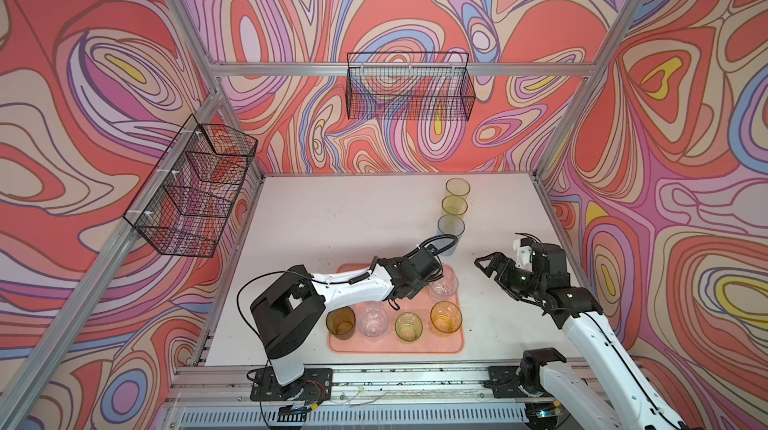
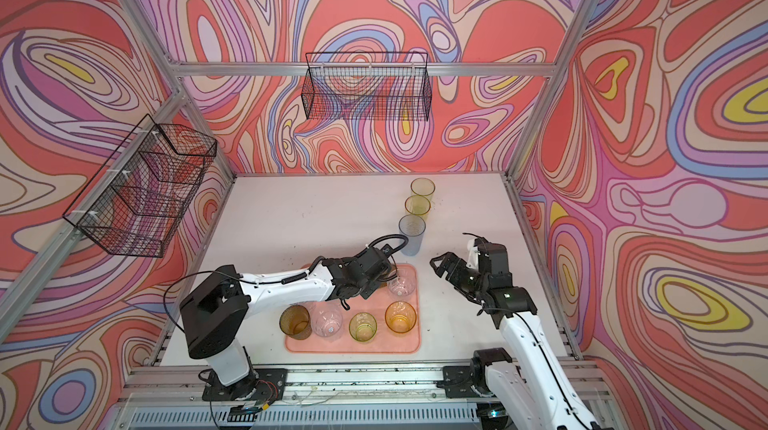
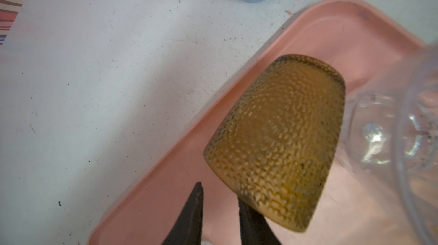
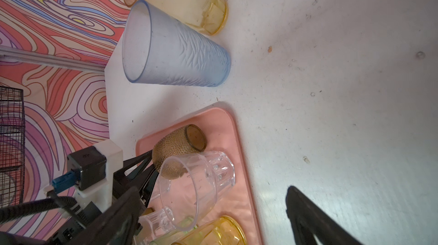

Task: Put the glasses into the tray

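Glasses stand in the tray, a brown one touching 1 finger of the narrowly parted left end effector, 3 tall ones on the bench, right end effector spread wide.

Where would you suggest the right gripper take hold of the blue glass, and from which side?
Probably the upper wall of the blue glass, with the open right gripper coming level from the right in the top views. It stands upright, widens toward the rim, and a yellow glass stands close behind.
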